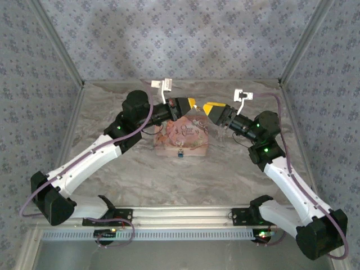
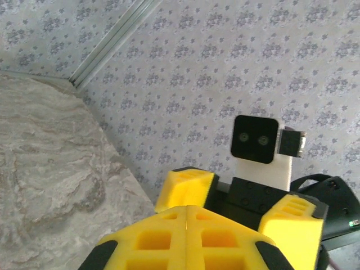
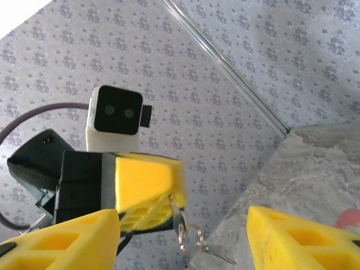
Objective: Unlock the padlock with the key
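Lab test cell; patterned fabric walls [image 1: 185,39]; aluminium framing [image 1: 62,53]

Lock: tiny blue-and-silver metal padlock [image 1: 180,152], against the middle of the near side of the pink picture-printed box [image 1: 191,138]; shackle state too small to tell.
Thin pale metal key [image 3: 216,257] dangles on small wire rings from the closed fingertips of the left gripper [image 3: 175,203], in mid-air, apart from the padlock.

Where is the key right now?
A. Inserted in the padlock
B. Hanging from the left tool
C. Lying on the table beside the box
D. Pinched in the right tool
B: the right wrist view shows the key dangling on its ring from the tip of the shut left tool, up in the air in front of the wall.
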Available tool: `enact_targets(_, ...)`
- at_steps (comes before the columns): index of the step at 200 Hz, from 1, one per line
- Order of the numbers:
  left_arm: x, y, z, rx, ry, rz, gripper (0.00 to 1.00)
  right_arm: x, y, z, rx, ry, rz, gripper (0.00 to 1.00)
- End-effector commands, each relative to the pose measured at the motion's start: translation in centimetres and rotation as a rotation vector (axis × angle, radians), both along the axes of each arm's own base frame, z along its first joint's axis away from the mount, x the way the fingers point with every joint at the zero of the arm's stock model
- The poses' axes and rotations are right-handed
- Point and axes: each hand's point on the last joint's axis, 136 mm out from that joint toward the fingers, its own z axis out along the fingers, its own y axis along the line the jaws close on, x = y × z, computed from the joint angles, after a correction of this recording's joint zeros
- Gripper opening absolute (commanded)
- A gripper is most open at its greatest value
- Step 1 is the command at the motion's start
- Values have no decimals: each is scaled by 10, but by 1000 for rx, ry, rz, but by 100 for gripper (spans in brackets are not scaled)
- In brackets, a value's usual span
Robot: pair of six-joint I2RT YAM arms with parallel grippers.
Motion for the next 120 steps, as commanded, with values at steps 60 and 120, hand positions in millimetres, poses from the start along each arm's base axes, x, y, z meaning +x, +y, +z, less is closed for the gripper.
enact_targets(60,-15,8,45,-126,-82,1,0,-6,10,23,94,-74,16,51)
enact_targets(120,-16,8,46,-134,-80,-1,0,-4,15,22,84,-70,32,45)
